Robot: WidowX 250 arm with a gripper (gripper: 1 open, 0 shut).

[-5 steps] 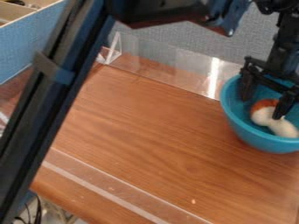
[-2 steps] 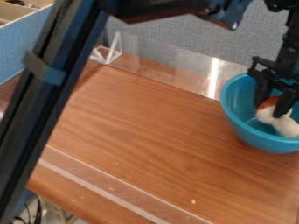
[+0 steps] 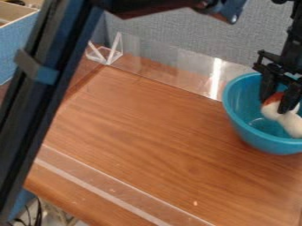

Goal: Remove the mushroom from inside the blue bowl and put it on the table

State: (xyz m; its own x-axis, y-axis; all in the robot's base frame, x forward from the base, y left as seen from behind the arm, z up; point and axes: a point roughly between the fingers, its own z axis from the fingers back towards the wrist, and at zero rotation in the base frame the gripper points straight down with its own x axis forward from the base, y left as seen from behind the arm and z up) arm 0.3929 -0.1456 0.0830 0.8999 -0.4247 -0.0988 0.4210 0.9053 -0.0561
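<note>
The blue bowl [image 3: 239, 115] sits at the right edge of the table [image 3: 141, 132]. Inside it is the mushroom [image 3: 290, 122], cream stem down and orange cap up, partly cut off by the frame's edge. My gripper [image 3: 281, 99] reaches down into the bowl from above. Its dark fingers [image 3: 267, 81] stand narrow on either side of the mushroom's cap and are shut on it. The mushroom looks a little raised from the bowl's bottom, though the fingers hide the contact.
Low clear acrylic walls [image 3: 177, 60] edge the tabletop at the back and front. A thick dark strut [image 3: 48, 88] crosses the foreground on the left. A pale blue-grey box [image 3: 18, 35] stands beyond the back-left corner.
The fingers have drawn together onto the mushroom inside the bowl. The gripper has risen slightly and shifted right, with the mushroom following it.
</note>
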